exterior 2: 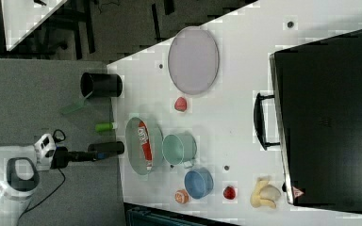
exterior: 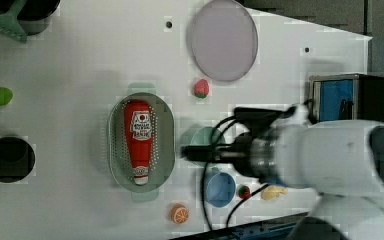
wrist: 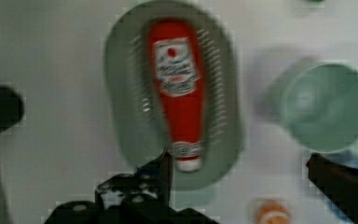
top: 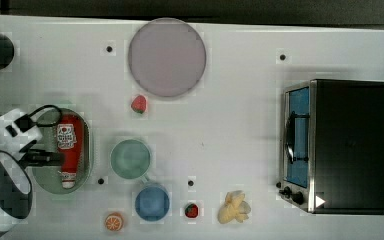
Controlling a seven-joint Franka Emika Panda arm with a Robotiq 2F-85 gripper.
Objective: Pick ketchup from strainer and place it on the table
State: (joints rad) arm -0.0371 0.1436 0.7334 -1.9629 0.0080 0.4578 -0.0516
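Note:
The ketchup (top: 70,150) is a red squeeze bottle with a white label and white cap. It lies lengthwise in the pale green strainer (top: 88,150) at the top view's left, on the white table (top: 230,125). My gripper (top: 47,158) hovers above the strainer's edge, beside the bottle's cap end. In the wrist view the gripper (wrist: 242,168) is open. One dark finger (wrist: 164,170) is near the cap of the ketchup (wrist: 179,88), and the other sits far off beside the strainer (wrist: 126,102). Nothing is between the fingers.
A green cup (top: 130,158) stands right beside the strainer, with a blue cup (top: 152,202) below it in the top view. A strawberry (top: 139,104), an orange half (top: 114,222), a second strawberry (top: 191,210) and a banana (top: 234,207) lie around. A grey-lilac plate (top: 166,56) and a toaster oven (top: 340,145) stand farther off.

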